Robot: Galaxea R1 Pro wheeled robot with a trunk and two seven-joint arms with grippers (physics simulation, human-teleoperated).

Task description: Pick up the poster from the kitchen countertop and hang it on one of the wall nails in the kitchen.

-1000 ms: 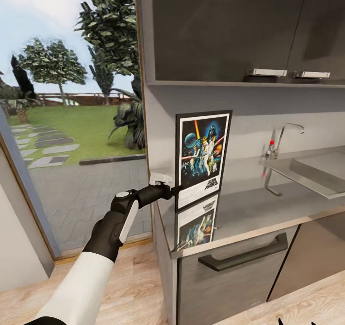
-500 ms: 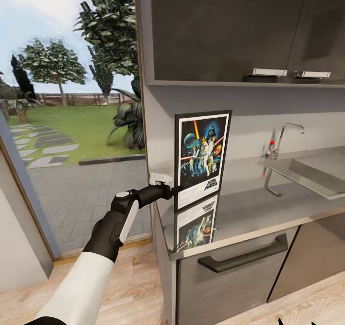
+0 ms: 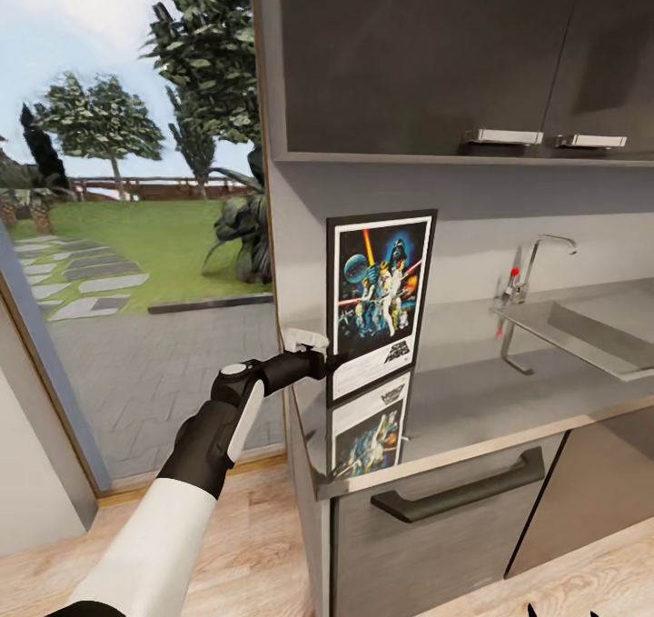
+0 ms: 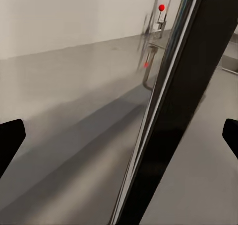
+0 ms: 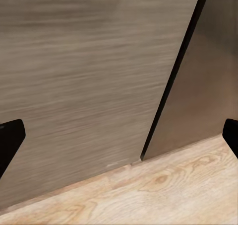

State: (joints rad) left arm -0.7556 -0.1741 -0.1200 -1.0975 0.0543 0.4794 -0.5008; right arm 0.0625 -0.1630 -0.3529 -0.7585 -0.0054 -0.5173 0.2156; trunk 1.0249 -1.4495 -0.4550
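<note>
Poster: the upright rectangular Star Wars poster with thin black frame, white border and dark blue artwork stands on its lower edge at the left end of the counter, near the pale grey back wall; its frame edge runs as a dark diagonal bar between the left fingertips.
Left gripper: the black left gripper sits at the poster's lower left edge; in the left wrist view its 2 fingertips stand wide apart with the frame between them, not pressed on it.
Countertop: the long smooth grey kitchen countertop mirrors the poster on its glossy surface.
Sink area: a slim curved chrome faucet stands beside the built-in steel sink, well to the right of the poster.
Cabinets: dark glossy upper cabinets hang above; a grey drawer front with a black bar handle lies below.
Right gripper: its 2 black fingertips are spread wide and hold nothing, facing a wood-grain cabinet panel above a light wooden floor.
</note>
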